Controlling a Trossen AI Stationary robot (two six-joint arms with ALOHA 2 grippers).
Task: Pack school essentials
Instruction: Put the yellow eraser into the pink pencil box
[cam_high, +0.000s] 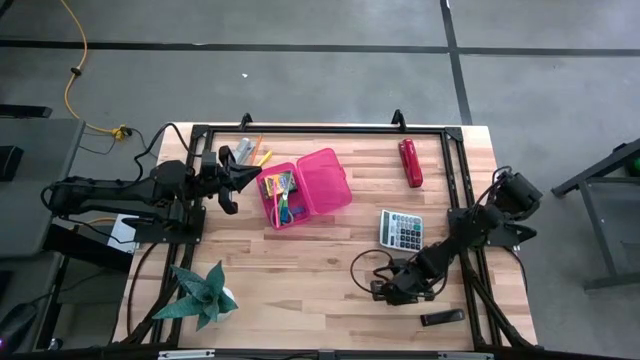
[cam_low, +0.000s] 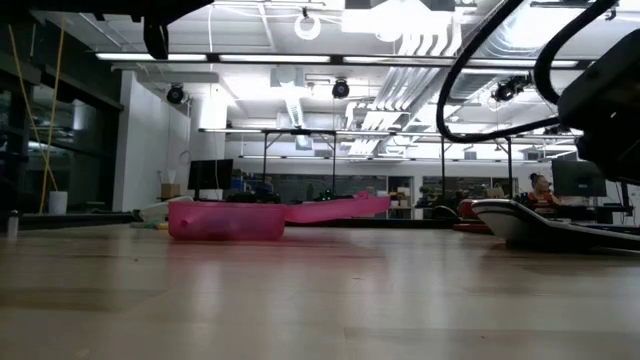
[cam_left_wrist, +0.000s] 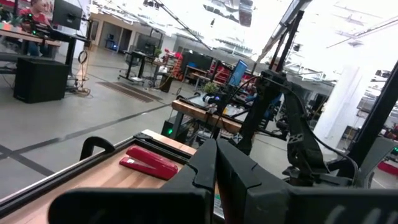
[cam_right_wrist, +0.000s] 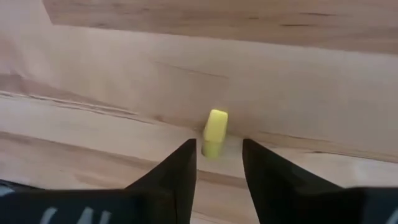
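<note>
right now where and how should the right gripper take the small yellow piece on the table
Across its narrow width, coming straight down. The yellow piece is a short bar lying flat on the bare wood table, its long axis running along the gap between the open fingers of the right gripper, which points down at it. Sliding forward until both fingers flank its long sides should probably give the steadiest pinch.

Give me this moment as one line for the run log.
left pincer: beside pink box, raised, state unclear | right pincer: open, low over table, yellow piece just ahead of fingertips | pink box: open, some supplies inside
</note>
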